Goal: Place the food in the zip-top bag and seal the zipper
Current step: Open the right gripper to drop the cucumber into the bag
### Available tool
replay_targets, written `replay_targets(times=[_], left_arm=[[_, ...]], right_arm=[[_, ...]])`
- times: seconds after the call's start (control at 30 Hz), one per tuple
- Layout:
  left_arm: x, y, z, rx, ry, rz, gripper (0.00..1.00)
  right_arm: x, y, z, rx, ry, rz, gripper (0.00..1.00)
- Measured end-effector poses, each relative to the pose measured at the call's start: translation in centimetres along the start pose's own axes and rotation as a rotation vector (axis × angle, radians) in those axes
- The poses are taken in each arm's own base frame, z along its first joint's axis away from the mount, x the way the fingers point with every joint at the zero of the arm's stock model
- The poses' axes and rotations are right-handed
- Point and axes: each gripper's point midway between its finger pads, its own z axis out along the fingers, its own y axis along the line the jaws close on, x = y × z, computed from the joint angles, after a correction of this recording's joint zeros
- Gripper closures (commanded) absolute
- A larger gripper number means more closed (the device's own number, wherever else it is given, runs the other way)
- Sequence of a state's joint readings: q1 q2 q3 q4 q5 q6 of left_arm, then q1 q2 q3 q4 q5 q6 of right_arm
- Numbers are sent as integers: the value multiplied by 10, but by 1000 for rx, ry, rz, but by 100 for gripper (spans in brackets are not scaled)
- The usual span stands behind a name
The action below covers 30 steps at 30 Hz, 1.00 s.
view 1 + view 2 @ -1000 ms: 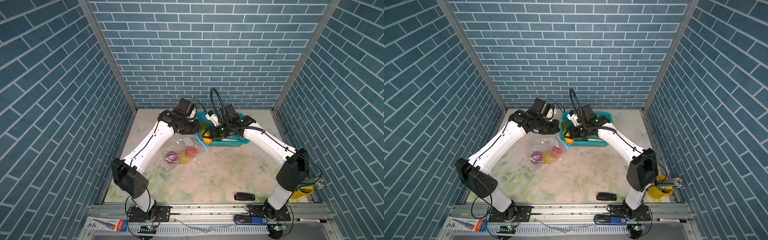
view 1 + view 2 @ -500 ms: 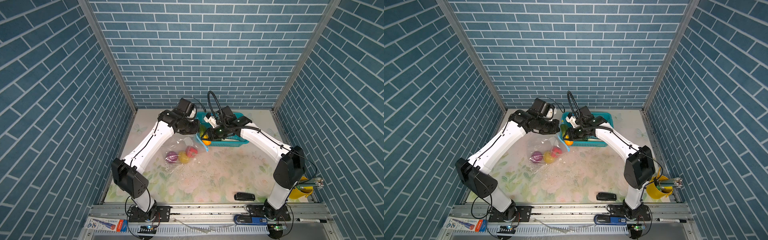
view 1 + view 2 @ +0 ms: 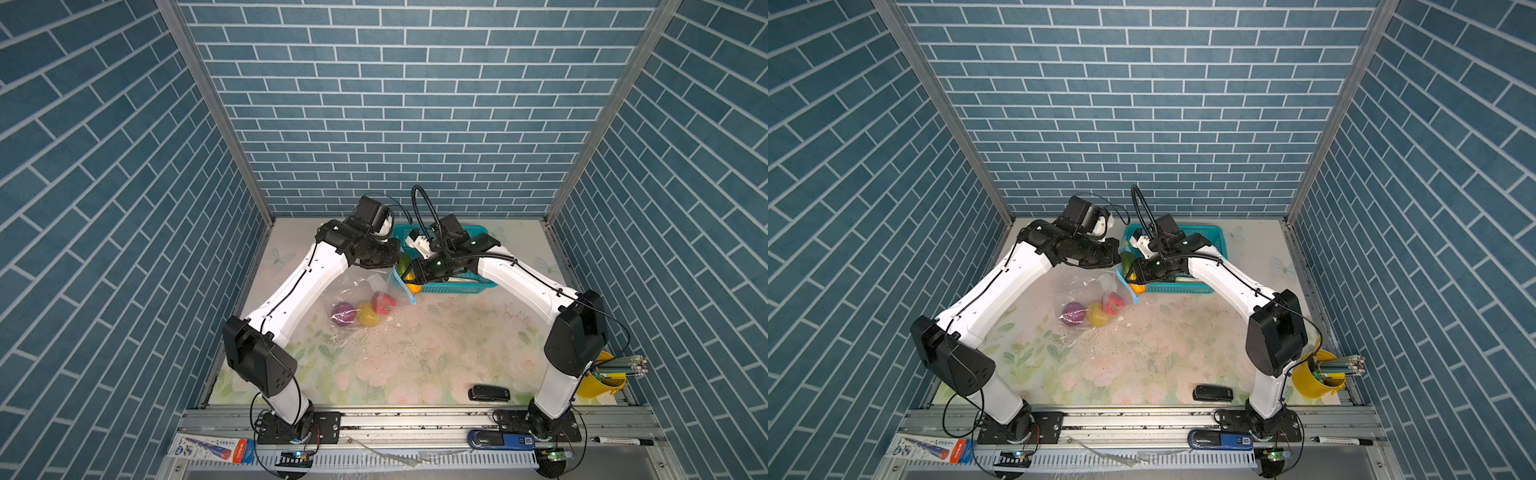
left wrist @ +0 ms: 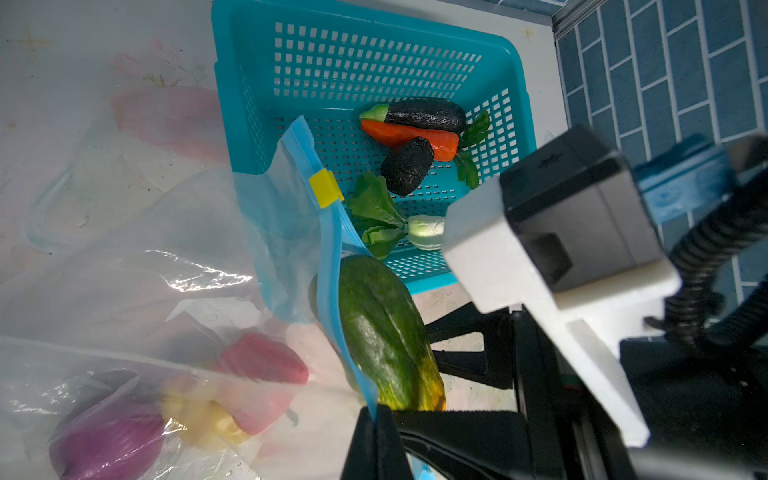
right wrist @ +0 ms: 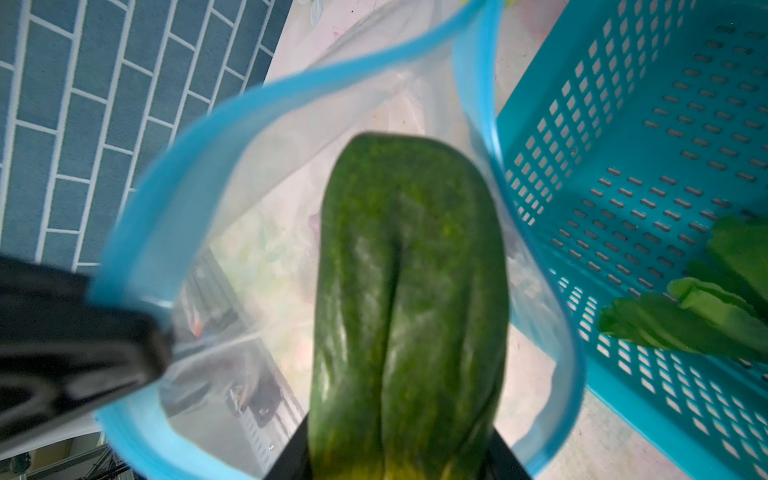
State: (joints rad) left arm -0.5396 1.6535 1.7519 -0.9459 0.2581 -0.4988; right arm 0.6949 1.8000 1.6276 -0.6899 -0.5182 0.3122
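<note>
Left gripper [image 4: 376, 419] pinches the zipper [image 4: 328, 249] tight, holding the zip-top bag [image 4: 166, 270] open left of the teal basket [image 4: 374, 54] — so the right gripper [image 5: 399, 465], closed on the green squash [image 5: 407, 270] by its yellow end, can feed it in.

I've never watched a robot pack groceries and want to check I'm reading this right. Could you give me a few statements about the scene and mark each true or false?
1. The zip-top bag holds a purple piece, a yellow piece and a red piece. True.
2. The teal basket is empty. False: an eggplant, a carrot and leafy greens lie in it.
3. The left gripper is open and touches nothing. False: it is shut on the zipper strip.
4. The right gripper holds a green vegetable at the bag's mouth. True.
5. The bag is sealed. False: its mouth gapes open.
</note>
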Motion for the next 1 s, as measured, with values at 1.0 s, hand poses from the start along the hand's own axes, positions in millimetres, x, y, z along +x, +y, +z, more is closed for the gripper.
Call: replay_targets(times=[1.0], left_arm=[[1, -3, 3, 21, 3, 0, 100]], right_arm=[[11, -9, 8, 41, 47, 17, 42]])
